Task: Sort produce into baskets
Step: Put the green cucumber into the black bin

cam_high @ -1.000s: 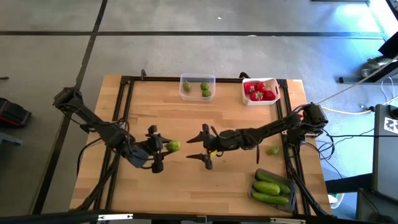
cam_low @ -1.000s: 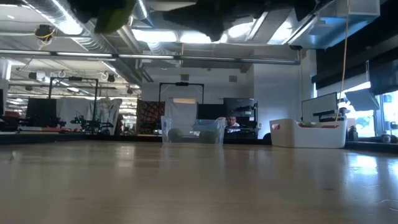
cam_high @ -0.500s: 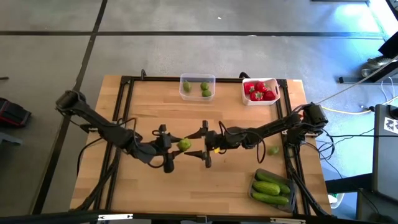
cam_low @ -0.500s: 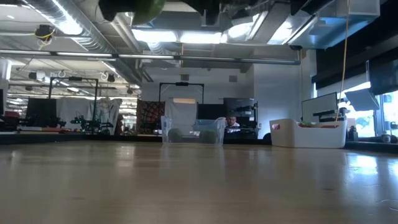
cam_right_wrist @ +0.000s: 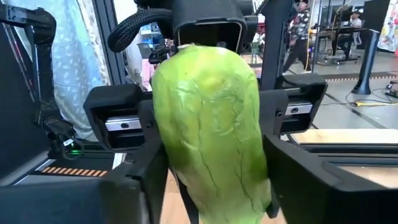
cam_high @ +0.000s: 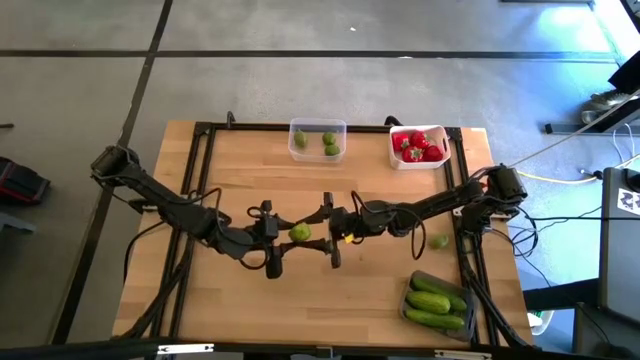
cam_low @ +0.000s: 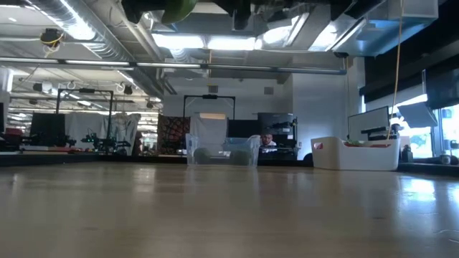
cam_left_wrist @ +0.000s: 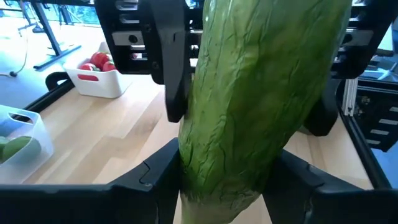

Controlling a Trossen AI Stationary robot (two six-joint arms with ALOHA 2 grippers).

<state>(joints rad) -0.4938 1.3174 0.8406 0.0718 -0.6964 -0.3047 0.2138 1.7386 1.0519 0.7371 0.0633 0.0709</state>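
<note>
Mid-surface point(cam_high: 240, 165), raised: left tool point(cam_high: 279, 232) and right tool point(cam_high: 327, 228) meet tip to tip around one green fruit point(cam_high: 299, 232).

Left tool: fingers point(cam_left_wrist: 155, 180) clamp the fruit point(cam_left_wrist: 261, 99) on both sides; holding it.

Right tool: fingers set on either side of the same fruit point(cam_right_wrist: 211, 137), just beside it; contact cannot be told, so neither can grip or gap.

Low view: fruit point(cam_low: 178, 8) hangs high, well above the wood.

Clear tub point(cam_high: 317, 140), far edge: three green fruits inside.

White tub point(cam_high: 419, 146), far right: red pieces.

Dark tub point(cam_high: 437, 299), near right corner: cucumbers.

One loose green fruit point(cam_high: 439, 241) lies on the wood by the right arm.
</note>
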